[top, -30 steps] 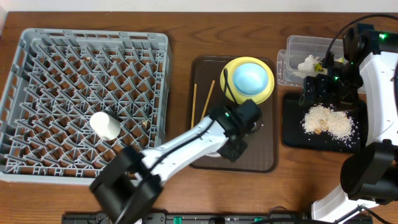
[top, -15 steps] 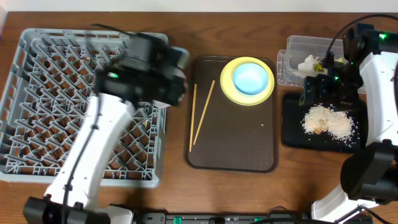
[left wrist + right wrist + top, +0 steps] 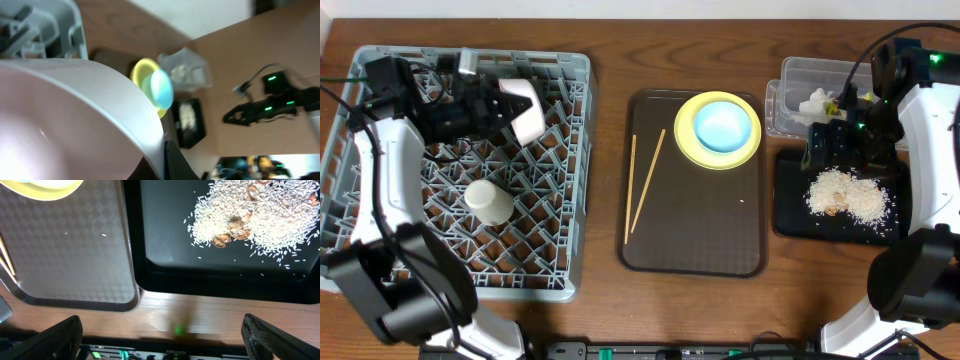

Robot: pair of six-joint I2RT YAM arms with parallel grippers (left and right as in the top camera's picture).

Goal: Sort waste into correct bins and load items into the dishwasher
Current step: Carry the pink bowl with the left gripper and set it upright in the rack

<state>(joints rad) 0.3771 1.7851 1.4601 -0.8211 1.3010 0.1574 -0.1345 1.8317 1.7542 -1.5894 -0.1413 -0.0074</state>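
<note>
Above dish rack (image 3: 575, 220), left gripper (image 3: 503, 105): arm stretched sideways, clamped on tilted pink bowl (image 3: 527, 112).
Right gripper (image 3: 162, 340): spread wide, empty; rice crumbs (image 3: 250, 215) just ahead on black tray (image 3: 165, 265).

Overhead view: bright, even light from above, sharp throughout; the rack (image 3: 578, 180) casts only soft, short shadows on the table (image 3: 610, 310). Left wrist view: badly blurred, the pink bowl (image 3: 60, 125) a washed-out, unfocused mass at lower left, the background smeared. Right wrist view: crisp on the rice (image 3: 250, 215), the brown tray (image 3: 65, 245) greyed by reflected light, bottom corners dark.
</note>
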